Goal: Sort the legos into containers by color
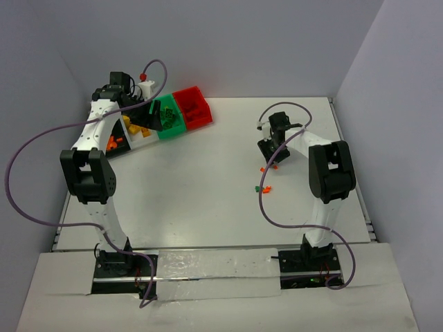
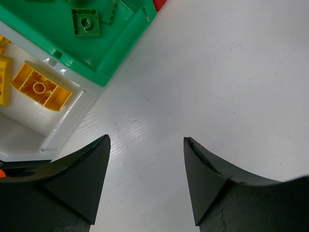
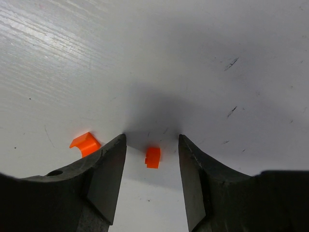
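Right wrist view: a small orange lego (image 3: 153, 157) lies on the table (image 3: 193, 58) between the right gripper (image 3: 152, 138)'s spread jaws, touching neither. Close squarely on it, since a second orange piece (image 3: 85, 143) lies just outside one finger. Left gripper (image 2: 147, 145) hangs open, empty, beside the green bin (image 2: 120, 43).

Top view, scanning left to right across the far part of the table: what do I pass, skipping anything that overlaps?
White bin → green bin → red bin → right tool.
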Action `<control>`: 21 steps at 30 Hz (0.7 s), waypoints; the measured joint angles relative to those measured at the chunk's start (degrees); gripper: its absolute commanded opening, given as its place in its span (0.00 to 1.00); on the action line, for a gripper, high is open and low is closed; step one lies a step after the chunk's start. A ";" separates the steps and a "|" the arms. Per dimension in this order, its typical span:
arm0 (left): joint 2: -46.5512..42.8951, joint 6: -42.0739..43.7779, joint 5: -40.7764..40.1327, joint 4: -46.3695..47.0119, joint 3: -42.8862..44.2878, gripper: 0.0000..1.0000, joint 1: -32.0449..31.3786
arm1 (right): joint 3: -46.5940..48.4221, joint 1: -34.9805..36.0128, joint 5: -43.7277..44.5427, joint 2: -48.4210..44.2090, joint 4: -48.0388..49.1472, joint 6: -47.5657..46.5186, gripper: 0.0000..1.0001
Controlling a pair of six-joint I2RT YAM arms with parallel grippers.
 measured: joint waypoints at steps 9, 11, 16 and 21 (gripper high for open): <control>1.14 -0.29 0.02 -0.09 0.00 0.71 0.00 | -1.47 0.03 -1.61 -0.84 0.02 -1.11 0.46; 1.20 -0.34 0.02 -0.16 0.00 0.71 -0.02 | -1.88 0.03 -1.93 -1.10 0.04 -1.07 0.44; 1.20 -0.43 0.02 -0.19 0.00 0.71 -0.02 | -2.62 0.03 -1.94 -1.60 0.14 -0.80 0.43; 1.20 -0.45 0.04 -0.21 0.00 0.71 -0.02 | -3.10 -0.17 -1.74 -1.95 0.12 -0.06 0.42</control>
